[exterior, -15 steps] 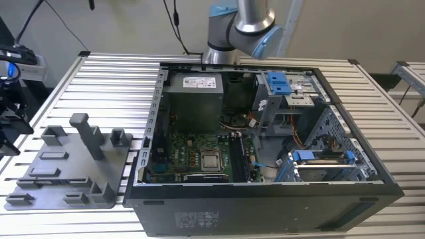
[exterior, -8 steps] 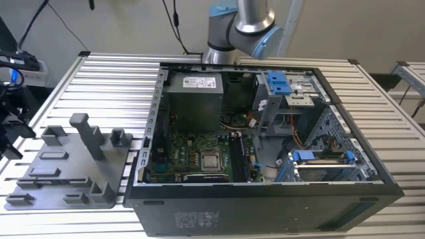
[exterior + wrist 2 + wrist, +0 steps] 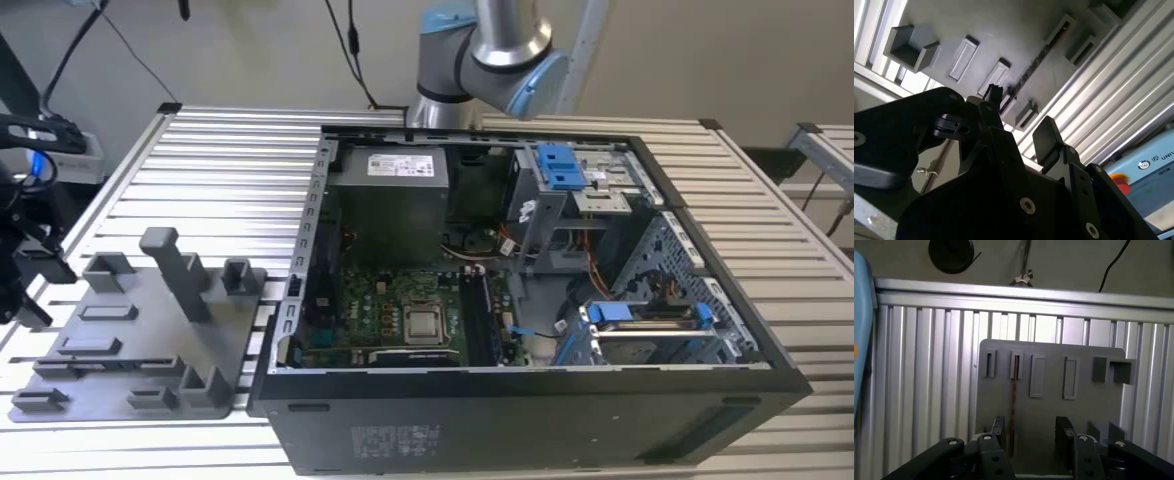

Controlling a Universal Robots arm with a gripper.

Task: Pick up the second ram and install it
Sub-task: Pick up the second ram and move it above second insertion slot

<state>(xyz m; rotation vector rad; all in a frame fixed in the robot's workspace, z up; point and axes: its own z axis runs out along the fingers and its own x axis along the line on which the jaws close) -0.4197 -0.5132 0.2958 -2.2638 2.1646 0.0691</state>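
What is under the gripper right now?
A grey holder tray on the slatted table, with a thin dark ram standing edge-on in one slot. The slot hides its lower edge.

open computer case [image 3: 534, 425]; grey holder tray [image 3: 144, 332] beside; slatted table [image 3: 227, 150]

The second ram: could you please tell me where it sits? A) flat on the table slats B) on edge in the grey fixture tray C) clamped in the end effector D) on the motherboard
B: the second ram stands edge-up in the grey fixture tray, the end effector open.
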